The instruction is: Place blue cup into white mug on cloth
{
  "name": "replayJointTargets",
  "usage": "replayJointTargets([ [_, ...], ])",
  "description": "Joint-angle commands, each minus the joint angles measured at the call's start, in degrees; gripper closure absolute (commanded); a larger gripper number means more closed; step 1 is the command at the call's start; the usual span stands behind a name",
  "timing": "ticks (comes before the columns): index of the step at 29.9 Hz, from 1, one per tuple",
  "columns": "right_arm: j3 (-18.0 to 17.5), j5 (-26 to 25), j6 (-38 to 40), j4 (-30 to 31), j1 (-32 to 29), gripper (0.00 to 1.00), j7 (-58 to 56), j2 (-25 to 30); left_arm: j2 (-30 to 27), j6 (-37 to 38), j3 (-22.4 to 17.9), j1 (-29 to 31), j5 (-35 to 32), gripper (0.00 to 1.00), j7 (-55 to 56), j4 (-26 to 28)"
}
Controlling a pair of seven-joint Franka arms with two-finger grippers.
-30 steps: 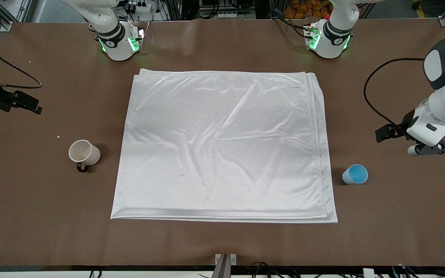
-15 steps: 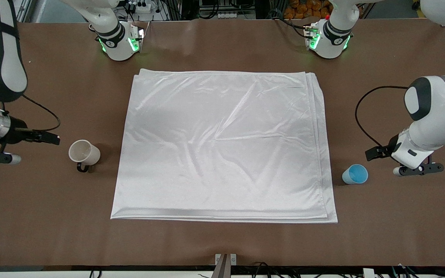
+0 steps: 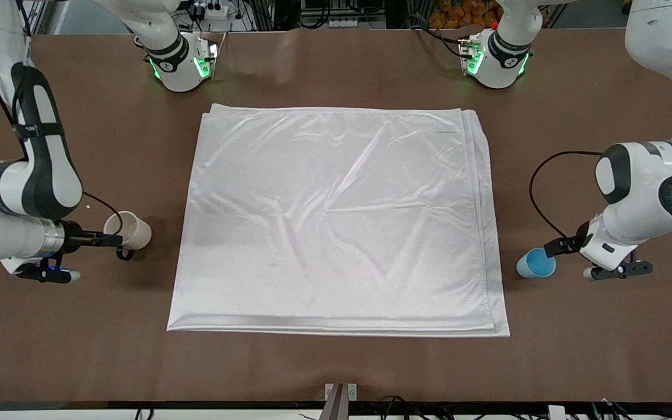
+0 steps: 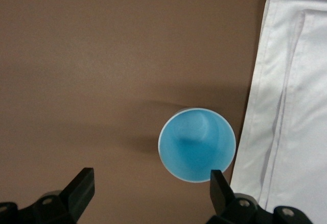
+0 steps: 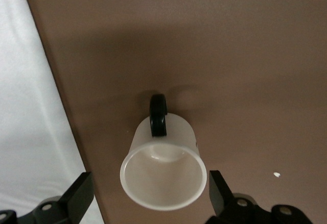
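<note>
Nothing is placed yet: mug (image 3: 129, 229) and cup (image 3: 536, 263) stand on the worktop (image 3: 336, 361) off the cloth (image 3: 336, 221), each just ahead of a spread gripper, right (image 5: 148, 196) and left (image 4: 153, 191).

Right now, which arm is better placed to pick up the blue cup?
The left arm: the left gripper is open right beside the blue cup, while the right gripper is at the white mug.

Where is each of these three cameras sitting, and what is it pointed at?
Front view: high across the table, facing both arms; cloth central.
Left wrist view: on the left arm, looking down at the blue cup between the left gripper fingers.
Right wrist view: on the right arm, over the white mug, right gripper open.
All views share the cloth.
</note>
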State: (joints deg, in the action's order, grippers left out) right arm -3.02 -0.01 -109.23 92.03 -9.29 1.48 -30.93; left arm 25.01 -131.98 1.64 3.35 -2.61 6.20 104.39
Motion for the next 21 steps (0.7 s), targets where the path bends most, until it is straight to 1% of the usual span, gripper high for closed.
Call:
replayJointTargets([
  [1, -0.41, -0.43, -1.33, -3.09, -0.46, 0.0, -0.43, -4.66, 3.28, -3.11, -0.06, 0.43, 0.5, 0.0, -0.93, -0.85],
  [8, -0.41, -0.52, -4.4, -3.09, 0.06, 0.0, 0.01, -6.77, 5.13, -5.31, -0.06, 0.43, 0.5, 0.0, -1.02, -0.85],
  [14, -0.41, -0.52, -4.94, -2.91, 0.06, 0.0, -0.25, -7.65, 6.1, -6.62, 0.03, 0.43, 0.5, 0.0, -1.02, -0.94],
  [15, -0.41, -0.52, -5.02, -2.83, 0.06, 0.02, -0.34, -7.91, 6.19, -6.98, 0.03, 0.43, 0.5, 0.0, -1.02, -0.94],
  [17, -0.41, -0.43, -5.02, -2.83, 0.06, 0.14, -0.51, -8.35, 6.8, -7.33, 0.03, 0.43, 0.5, 0.0, -1.02, -0.94],
  [19, -0.41, -0.34, -5.02, -2.74, -0.11, 0.34, -0.52, -8.62, 7.07, -7.94, 0.03, 0.43, 0.5, 0.0, -1.11, -1.03],
  [21, -0.41, -0.34, -5.02, -2.65, -0.11, 0.51, -0.52, -8.71, 7.42, -8.47, 0.03, 0.43, 0.5, 0.01, -1.19, -0.94],
])
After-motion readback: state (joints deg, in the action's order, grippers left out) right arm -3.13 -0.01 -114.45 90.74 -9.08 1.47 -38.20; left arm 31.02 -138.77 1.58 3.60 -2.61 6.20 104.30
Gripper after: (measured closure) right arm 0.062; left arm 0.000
